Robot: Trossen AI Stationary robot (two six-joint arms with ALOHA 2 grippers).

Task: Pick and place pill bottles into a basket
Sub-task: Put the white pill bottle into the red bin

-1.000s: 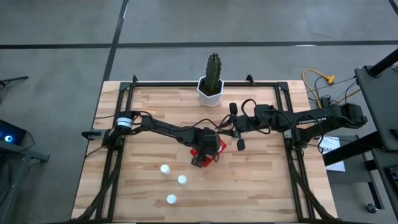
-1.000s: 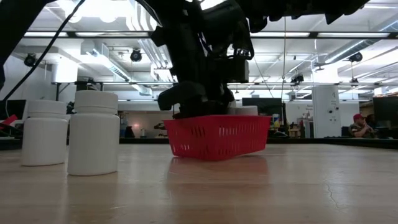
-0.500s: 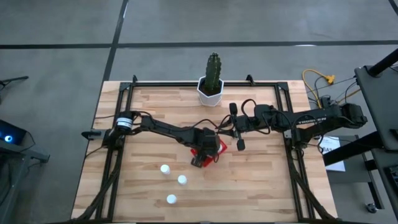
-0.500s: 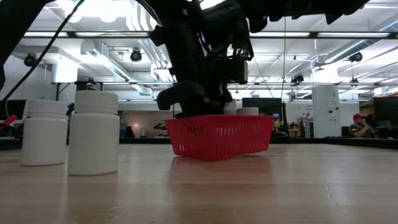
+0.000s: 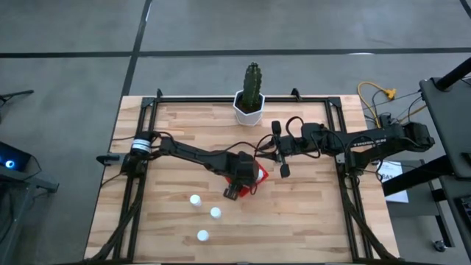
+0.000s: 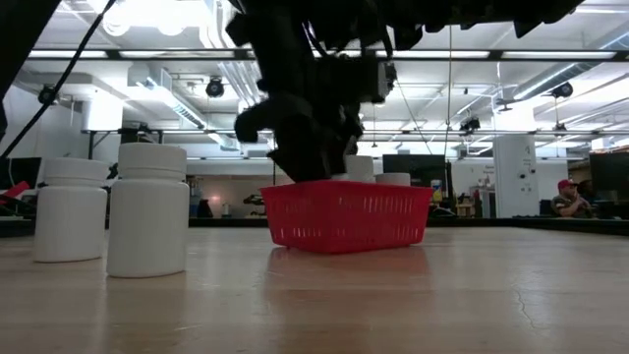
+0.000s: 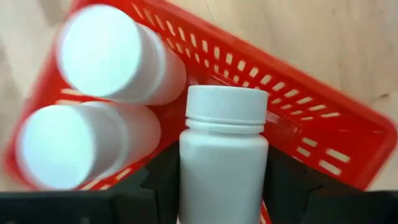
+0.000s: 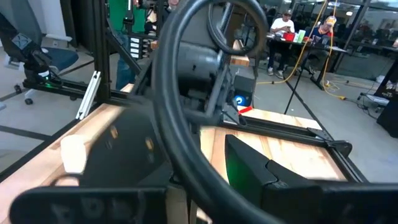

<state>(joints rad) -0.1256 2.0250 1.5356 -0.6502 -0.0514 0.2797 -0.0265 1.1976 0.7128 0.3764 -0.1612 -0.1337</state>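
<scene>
Room: a big hall with ceiling lamps is being seen behind | Table (image 5: 309, 213): light wood planks | Basket (image 5: 257, 174): is being kept mid-table, two bottles (image 7: 112, 53) inside | Left gripper (image 5: 237, 185): is being clamped on a pill bottle (image 7: 222, 155) over the basket | Right gripper (image 5: 282, 168): fingers cannot be told | Three bottles (image 5: 215, 213): are being left nearer the front edge

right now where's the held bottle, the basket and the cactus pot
held bottle (image 7: 222, 163), left wrist view, on its body
basket (image 6: 344, 216), low view, on its meshed front wall
cactus pot (image 5: 249, 110), high view, on its white side

Wooden table (image 5: 309, 213) — basket (image 6: 344, 214), three bottles (image 5: 204, 217), cactus pot (image 5: 249, 107).
</scene>
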